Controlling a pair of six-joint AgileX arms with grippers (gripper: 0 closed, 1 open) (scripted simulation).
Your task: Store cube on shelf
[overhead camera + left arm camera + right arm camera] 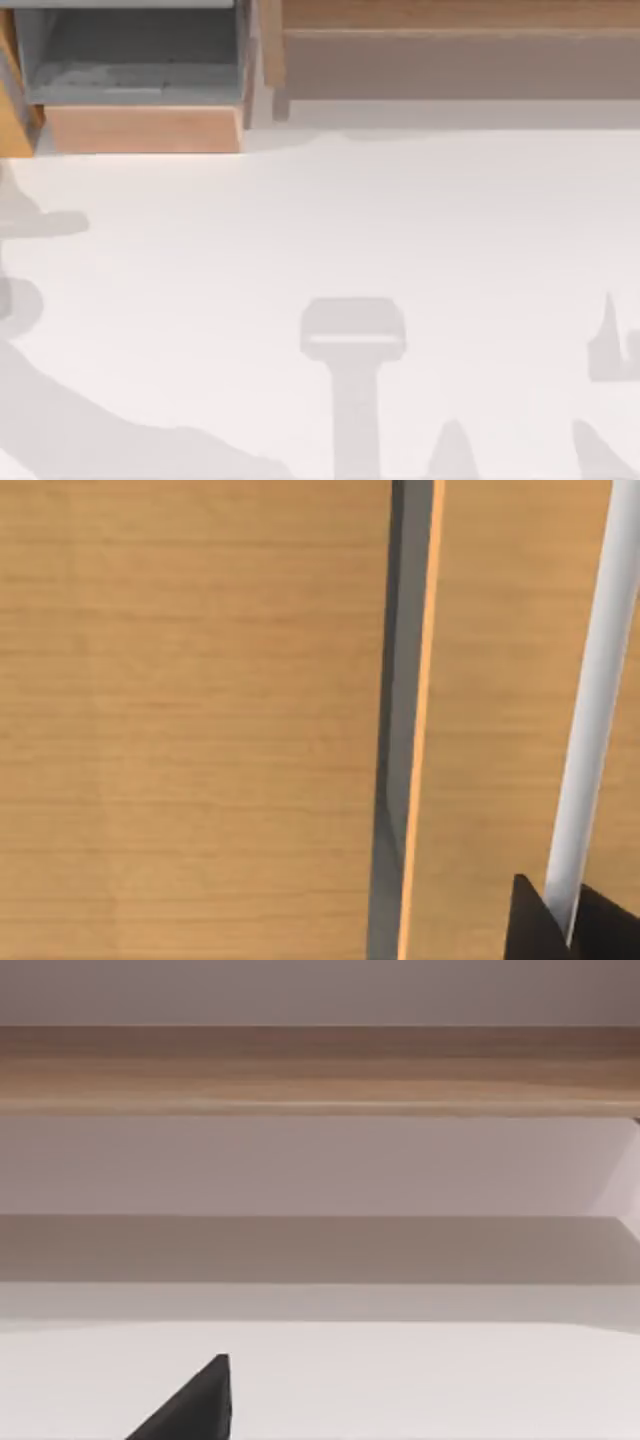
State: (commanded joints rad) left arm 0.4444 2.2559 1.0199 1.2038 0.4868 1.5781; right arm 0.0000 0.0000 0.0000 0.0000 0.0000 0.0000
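Note:
The cube is out of view. The shelf (460,15) runs along the back right of the table, a tan top board over a duller brown front panel. The right wrist view faces the shelf (320,1070) across bare white table, with a dark tip of my right gripper (195,1405) at the frame's edge. The left wrist view looks closely at light wood panels split by a narrow grey gap, and a dark piece of my left gripper (535,930) sits in the corner beside a white bar (595,700).
A grey-lined box compartment with a light-wood frame (140,128) stands at the back left, next to the shelf. Grey arm shadows fall across the white table (350,240) at the front and along the left side.

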